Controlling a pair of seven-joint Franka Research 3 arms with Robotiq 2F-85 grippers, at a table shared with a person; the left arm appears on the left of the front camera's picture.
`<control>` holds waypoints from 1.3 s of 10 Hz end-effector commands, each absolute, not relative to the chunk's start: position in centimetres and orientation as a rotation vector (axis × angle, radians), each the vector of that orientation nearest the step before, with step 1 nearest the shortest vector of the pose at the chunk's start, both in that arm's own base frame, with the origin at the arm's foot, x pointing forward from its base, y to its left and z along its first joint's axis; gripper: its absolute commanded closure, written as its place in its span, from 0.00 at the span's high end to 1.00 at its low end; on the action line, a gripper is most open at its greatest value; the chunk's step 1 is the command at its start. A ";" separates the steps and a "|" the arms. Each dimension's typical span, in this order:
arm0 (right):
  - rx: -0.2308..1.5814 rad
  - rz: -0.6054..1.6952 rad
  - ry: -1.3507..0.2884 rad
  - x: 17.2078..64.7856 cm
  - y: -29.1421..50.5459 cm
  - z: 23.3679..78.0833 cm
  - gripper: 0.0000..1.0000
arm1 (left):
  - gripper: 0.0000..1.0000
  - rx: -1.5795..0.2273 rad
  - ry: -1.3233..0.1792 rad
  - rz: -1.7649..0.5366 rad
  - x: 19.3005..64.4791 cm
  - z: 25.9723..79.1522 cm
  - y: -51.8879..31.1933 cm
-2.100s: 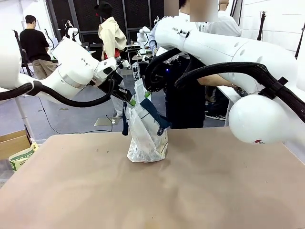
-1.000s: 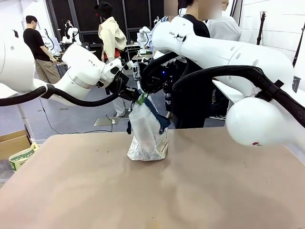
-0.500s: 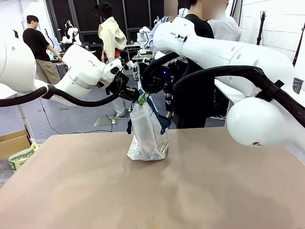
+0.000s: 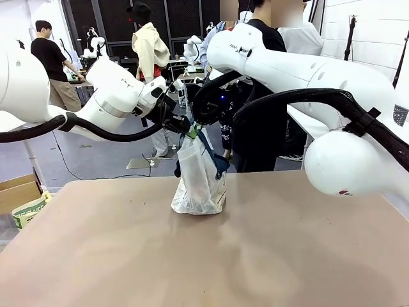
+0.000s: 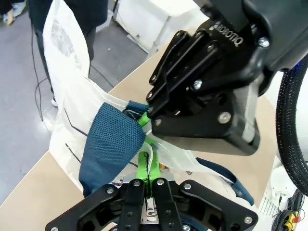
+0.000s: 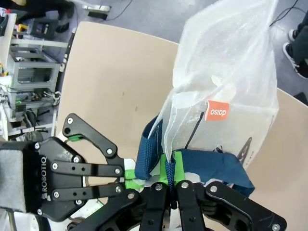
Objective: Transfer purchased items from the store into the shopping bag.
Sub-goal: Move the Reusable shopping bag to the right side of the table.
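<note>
The shopping bag (image 4: 199,182), whitish crinkly plastic with navy strap handles (image 4: 214,160), stands upright on the table's far middle. My left gripper (image 4: 186,128) and right gripper (image 4: 198,126) meet just above it, tip to tip. In the left wrist view my left gripper (image 5: 148,169) is shut on the bag's plastic rim (image 5: 159,159) beside a blue handle (image 5: 110,139). In the right wrist view my right gripper (image 6: 169,168) is shut on a navy strap (image 6: 207,163) at the bag's mouth. The store is out of view. The purchased items are hidden.
The tan table (image 4: 204,256) stretches bare toward me. A person in black (image 4: 255,128) stands right behind the bag at the far edge. Off the table's left side sit a cardboard box (image 4: 16,190) and a green-and-white package (image 4: 29,211).
My left gripper has moved right to meet the right one, drawing the bag's mouth together. The bag now stands narrower and more upright.
</note>
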State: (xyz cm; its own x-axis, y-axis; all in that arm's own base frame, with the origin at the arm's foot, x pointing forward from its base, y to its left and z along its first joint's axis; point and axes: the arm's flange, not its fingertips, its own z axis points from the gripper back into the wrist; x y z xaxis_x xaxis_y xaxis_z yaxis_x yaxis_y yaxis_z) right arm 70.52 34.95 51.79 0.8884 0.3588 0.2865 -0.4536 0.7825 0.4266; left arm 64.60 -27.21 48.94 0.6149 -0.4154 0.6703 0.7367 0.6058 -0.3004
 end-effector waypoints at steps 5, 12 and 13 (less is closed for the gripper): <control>0.510 0.432 -0.204 70.8 34.9 51.6 0.00 | 0.00 -0.610 -0.590 -0.719 64.5 49.2 -27.6; 0.503 0.430 -0.197 71.1 35.1 51.2 0.00 | 0.79 -0.663 -0.620 -0.760 63.2 50.1 -26.9; 0.505 0.427 -0.197 71.2 35.0 51.2 0.00 | 0.79 -0.671 -0.609 -0.756 63.1 50.1 -26.8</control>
